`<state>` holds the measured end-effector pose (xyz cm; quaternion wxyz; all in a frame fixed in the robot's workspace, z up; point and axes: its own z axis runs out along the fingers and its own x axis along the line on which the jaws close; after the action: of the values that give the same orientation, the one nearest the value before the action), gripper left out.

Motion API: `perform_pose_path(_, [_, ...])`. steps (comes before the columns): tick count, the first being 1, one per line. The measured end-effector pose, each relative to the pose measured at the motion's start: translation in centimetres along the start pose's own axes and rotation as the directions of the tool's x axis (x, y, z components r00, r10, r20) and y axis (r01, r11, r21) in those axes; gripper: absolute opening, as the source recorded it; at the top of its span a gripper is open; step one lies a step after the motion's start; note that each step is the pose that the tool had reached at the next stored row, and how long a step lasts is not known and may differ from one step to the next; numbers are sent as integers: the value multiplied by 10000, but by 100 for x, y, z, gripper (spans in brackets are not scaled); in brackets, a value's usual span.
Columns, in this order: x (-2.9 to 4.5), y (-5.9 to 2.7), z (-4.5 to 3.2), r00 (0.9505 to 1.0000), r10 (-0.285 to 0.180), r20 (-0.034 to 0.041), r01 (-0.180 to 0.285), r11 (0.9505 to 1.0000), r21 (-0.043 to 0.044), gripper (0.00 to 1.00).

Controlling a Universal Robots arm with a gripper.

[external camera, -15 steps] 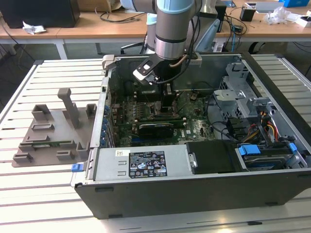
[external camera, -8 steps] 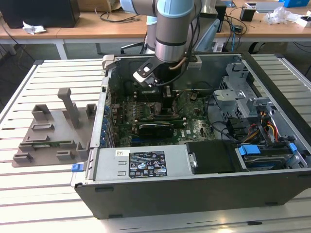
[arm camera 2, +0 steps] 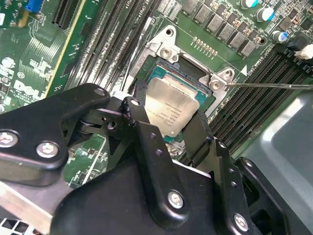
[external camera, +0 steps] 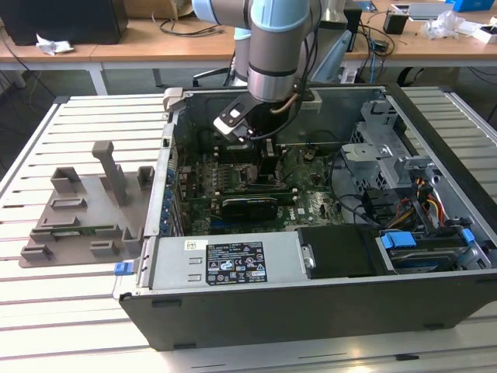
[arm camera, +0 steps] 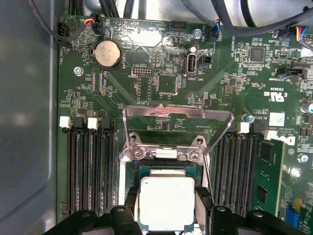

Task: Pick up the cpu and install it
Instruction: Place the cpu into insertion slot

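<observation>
The tool (arm camera: 167,215) is part open around the cpu (arm camera: 167,200). In both wrist views its black fingers (arm camera 2: 196,133) stand at two opposite edges of the chip, with the silvery top showing between them. The cpu (arm camera 2: 171,108) lies flat, directly ahead of the tool and centred between the fingers, so the grip line crosses the middle of the chip.

The open socket (arm camera: 146,172) lies right under it. In the first wrist view the chip's edges run parallel with the socket's frame, and a thin rim of the socket shows around the chip on the visible sides. It looks lined up over its seat.

Just past the socket, the metal load plate (arm camera: 176,113) stands swung up on its hinge, clear of the chip. Rows of memory slots (arm camera: 88,171) flank the socket on both sides. The green motherboard (arm camera: 234,73) stretches beyond, with a coin battery (arm camera: 107,54) further along.

In the exterior view the arm (external camera: 273,47) reaches straight down into the open computer case (external camera: 311,311), and the tool (external camera: 260,155) is low over the board. Well apart, on the exterior view's left, a grey holder tray (external camera: 78,210) sits on the slatted table (external camera: 78,124).
</observation>
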<state>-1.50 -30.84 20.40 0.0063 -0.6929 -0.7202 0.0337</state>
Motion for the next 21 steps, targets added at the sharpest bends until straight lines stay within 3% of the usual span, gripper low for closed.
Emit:
perform_pose_path(14, [16,6,39,10000,0,-6,0,10000,-1,54])
perform_pose_path(16, [16,6,40,10000,0,-6,0,10000,0,62])
perform_pose_path(21, [16,7,36,10000,-1,7,1,10000,0,62])
